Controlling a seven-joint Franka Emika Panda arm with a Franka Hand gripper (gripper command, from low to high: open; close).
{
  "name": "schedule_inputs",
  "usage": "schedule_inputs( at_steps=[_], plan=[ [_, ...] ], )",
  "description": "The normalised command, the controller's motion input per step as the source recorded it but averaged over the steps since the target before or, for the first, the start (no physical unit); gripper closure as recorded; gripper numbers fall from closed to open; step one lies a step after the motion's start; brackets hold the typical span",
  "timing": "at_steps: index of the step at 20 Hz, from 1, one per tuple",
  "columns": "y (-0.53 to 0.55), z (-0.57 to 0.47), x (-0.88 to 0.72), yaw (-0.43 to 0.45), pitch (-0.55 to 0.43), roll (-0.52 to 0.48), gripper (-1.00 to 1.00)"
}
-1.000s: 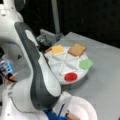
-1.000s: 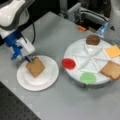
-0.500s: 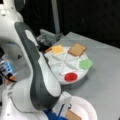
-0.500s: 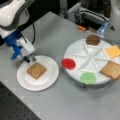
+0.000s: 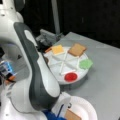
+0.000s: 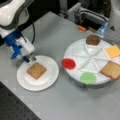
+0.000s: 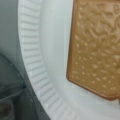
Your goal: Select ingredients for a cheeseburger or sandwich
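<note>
Tool (image 6: 29, 59) is hovering empty over the white plate's (image 6: 50, 80) upper-left rim; I am seeing the bread slice (image 6: 36, 70) lying released just below-right.

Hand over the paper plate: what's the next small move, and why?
Probably lift the hand clear. One bread slice already lies flat on the white plate, apart from the fingers, while the patty and cheese remain in the divided tray.
</note>
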Motion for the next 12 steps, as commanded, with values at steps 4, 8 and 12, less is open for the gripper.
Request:
schedule_inputs(
  at_steps=[4,8,12],
  plan=[
    [0.31,0.28,0.02,0.037,0.214,-0.454,-1.00],
    [0.45,0.26,-0.02,-0.001,0.142,-0.546,-1.00],
    [0.52,0.21,-0.16,-0.057,0.031,-0.637,-1.00]
  ],
)
